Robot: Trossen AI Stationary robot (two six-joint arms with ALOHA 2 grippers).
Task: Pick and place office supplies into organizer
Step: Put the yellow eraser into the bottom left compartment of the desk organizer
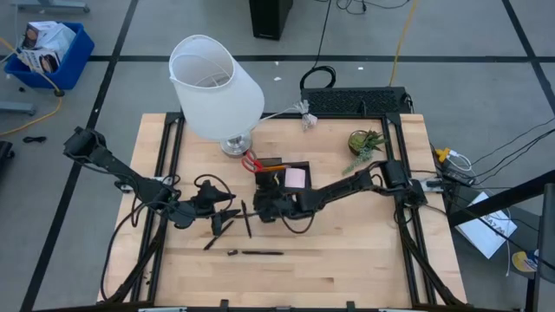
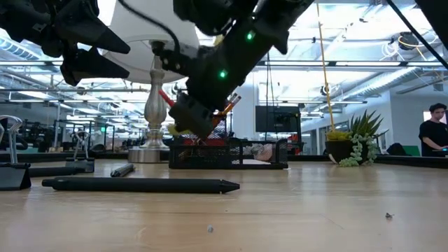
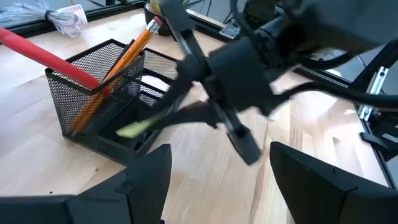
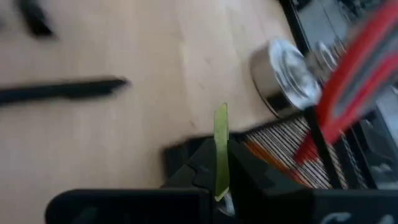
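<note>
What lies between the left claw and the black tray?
In the high view, a dark pen and the right claw lie between the left claw and tray.

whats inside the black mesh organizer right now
Inside the black mesh organizer: red-handled scissors and orange pencils leaning out, plus a pink sticky-note pad. The right gripper, shut on a yellow-green sticky-note pad, covers part of its near side.

Beside the organizer [image 3: 93,106], the right hand [image 3: 242,134] is smeared by motion blur, and the yellow-green sticky-note pad it pinches is soft-edged. The red-handled scissors [image 4: 348,81] above the organizer are blurred and cut off by the frame edge.
</note>
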